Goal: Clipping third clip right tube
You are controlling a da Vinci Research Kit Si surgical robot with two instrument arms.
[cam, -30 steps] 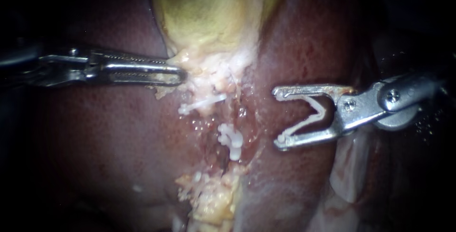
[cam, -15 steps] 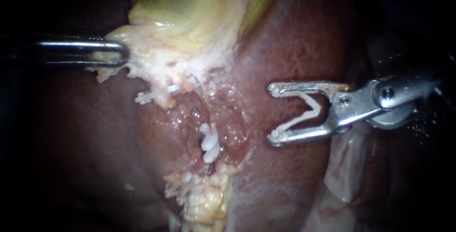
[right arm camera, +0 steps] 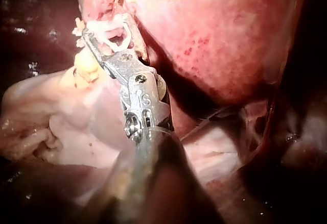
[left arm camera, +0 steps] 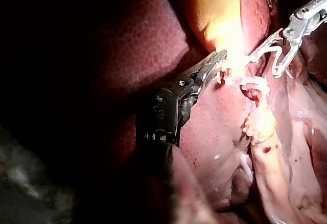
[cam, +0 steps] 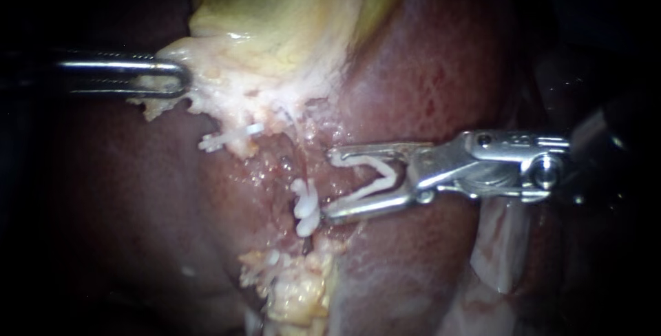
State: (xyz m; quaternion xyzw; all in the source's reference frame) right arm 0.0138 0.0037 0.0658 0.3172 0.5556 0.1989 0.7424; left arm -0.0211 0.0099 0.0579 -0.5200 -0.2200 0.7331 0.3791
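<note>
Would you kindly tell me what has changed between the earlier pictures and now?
The left instrument drew the pale fatty tissue below the yellow-green gallbladder leftward, stretching it. The right instrument, carrying an open white plastic clip, then advanced leftward until its tip sits beside the cluster of closed white clips. Both holds stayed unchanged; the dark red liver lies as before.

We see the dark red, mottled liver carrying everything. The yellow-green gallbladder sac lies in its cleft. Just below the gallbladder, pale ragged fatty tissue spreads across the liver, and further below sits a lumpy yellow fat clump.
</note>
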